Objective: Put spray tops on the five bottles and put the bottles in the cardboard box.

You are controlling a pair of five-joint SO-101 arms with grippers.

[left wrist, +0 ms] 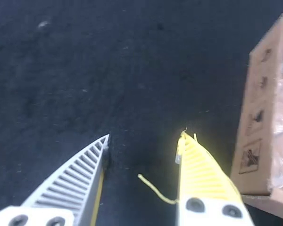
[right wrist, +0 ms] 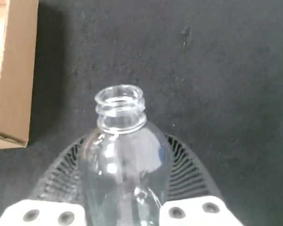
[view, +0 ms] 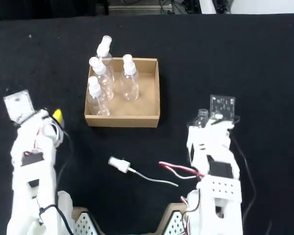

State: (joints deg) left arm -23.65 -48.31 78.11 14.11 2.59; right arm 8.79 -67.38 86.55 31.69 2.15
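right gripper (right wrist: pixel 127 146): clamped on clear bottle (right wrist: pixel 125 174) | threaded neck bare, seemingly empty | left gripper (left wrist: pixel 145 137): spread, holding nothing

The right gripper (right wrist: pixel 127 146) is holding a clear bottle (right wrist: pixel 125 169) between its two grey ribbed fingers (right wrist: pixel 191 172), which are pressing on both sides of the body. The bottle's threaded neck is standing open. A cardboard box (right wrist: pixel 12 70) is sitting near the bottle, not touching it, on the black table (right wrist: pixel 217 70).
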